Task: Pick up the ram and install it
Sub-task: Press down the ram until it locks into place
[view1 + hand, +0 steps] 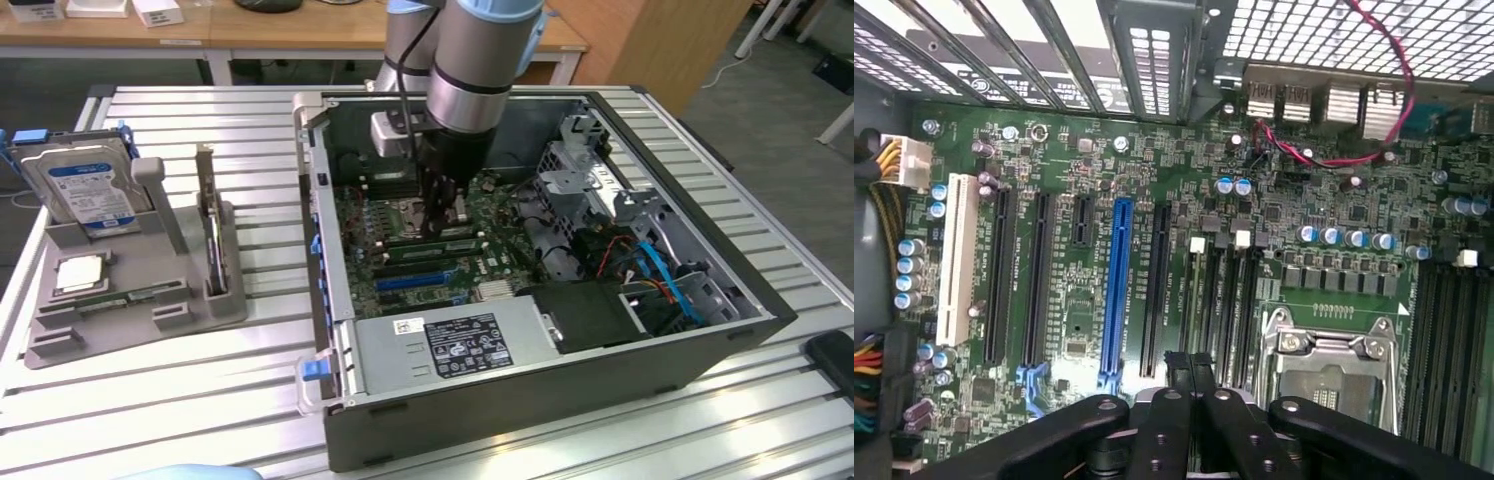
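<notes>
The ram, a thin green stick, lies flat in the grey holder on the exterior view's left, far from the arm. My gripper reaches down inside the open computer case, just above the motherboard beside the CPU socket. In the wrist view the black fingers are pressed together with nothing between them, and my gripper hovers over the dark memory slots next to the socket. More dark slots run on the socket's other side.
The holder also carries a hard drive, a square silver CPU chip and an upright expansion card. In the case are a power supply, drive cage, blue cables and a red wire.
</notes>
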Controlling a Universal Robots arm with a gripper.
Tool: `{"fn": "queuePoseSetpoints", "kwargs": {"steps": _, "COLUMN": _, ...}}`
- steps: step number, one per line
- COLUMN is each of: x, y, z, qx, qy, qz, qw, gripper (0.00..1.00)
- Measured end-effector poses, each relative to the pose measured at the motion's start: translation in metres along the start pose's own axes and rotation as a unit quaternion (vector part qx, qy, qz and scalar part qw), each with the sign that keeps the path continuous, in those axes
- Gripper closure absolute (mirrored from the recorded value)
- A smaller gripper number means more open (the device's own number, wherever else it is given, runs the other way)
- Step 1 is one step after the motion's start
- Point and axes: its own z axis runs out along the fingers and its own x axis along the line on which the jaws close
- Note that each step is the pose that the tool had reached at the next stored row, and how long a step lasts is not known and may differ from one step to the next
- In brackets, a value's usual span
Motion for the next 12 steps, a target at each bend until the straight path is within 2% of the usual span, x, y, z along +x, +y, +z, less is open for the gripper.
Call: {"fn": "queuePoseSetpoints", "kwargs": {"steps": 12, "x": 0.001, "y": -0.0127, "z": -0.0096, "qx": -0.0050, "qy": -0.0023, "qz": 0.000, "qw": 1.0000, "gripper": 0.90}}
